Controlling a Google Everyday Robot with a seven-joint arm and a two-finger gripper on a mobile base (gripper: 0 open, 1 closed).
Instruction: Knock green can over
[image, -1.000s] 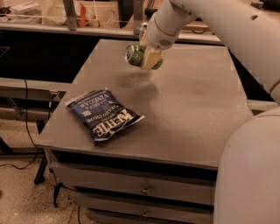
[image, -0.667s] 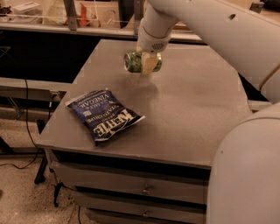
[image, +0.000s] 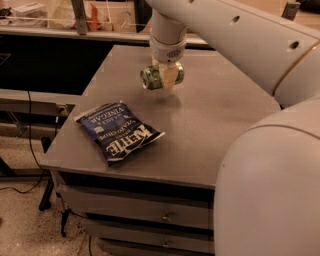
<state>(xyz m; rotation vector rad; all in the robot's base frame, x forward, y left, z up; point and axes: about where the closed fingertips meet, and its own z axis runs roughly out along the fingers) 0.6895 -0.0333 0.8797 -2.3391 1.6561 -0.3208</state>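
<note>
Your gripper (image: 167, 76) opening around the green can (image: 152, 78), can sideways between its fingers, up off the table (image: 225, 115), a bit lower than before.

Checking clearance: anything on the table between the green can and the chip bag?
No. The camera view shows only bare tabletop between the chip bag and the green can, which is sideways between the gripper's fingers over the table's middle.

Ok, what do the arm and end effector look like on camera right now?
The arm is a thick, rounded off-white shell with small dark holes and a thin seam line. A white cylindrical wrist with a dotted patch narrows to the end effector, above the grey table's far half, with a pale yellowish finger showing. No loose cables visible on the arm.
</note>
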